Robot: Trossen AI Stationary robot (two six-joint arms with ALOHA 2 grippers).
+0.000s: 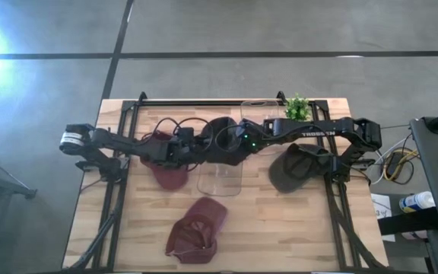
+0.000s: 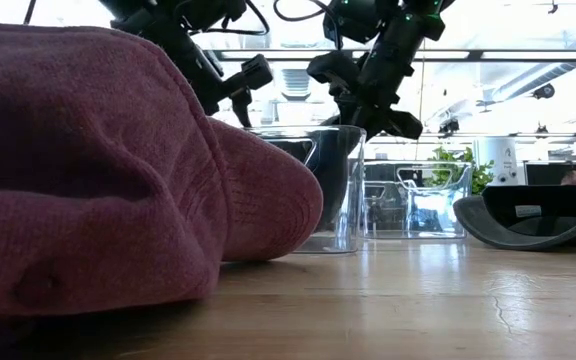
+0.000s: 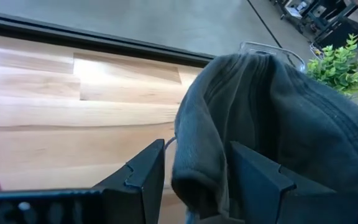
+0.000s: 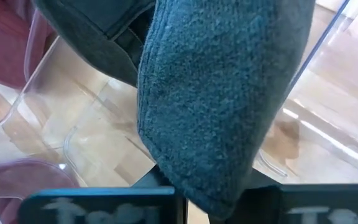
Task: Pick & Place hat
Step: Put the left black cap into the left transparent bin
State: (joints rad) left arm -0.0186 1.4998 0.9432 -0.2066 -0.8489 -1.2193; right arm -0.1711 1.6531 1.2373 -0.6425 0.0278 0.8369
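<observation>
Overhead, the wooden table carries four caps and two clear bins. Both arms meet at mid-table above the nearer clear bin. Between them hangs a dark cap; the left gripper meets it from the left side, the right gripper from the right. A maroon cap lies just left of that bin, partly under the left arm. A second maroon cap lies near the front edge. An olive cap rests under the right arm. A second clear bin and a small green plant stand at the back edge.

Low view: the front maroon cap fills the left foreground. Behind it stands the nearer bin, both grippers above it; the far bin and the olive cap lie to the right.

Left wrist view: the dark cap's folded edge hangs between the two fingers, which stand apart on either side of the cloth; whether they press it I cannot tell.

Right wrist view: the dark cap's brim rises from the clenched fingers, pinched at its lower edge, directly above the bin's clear wall.
</observation>
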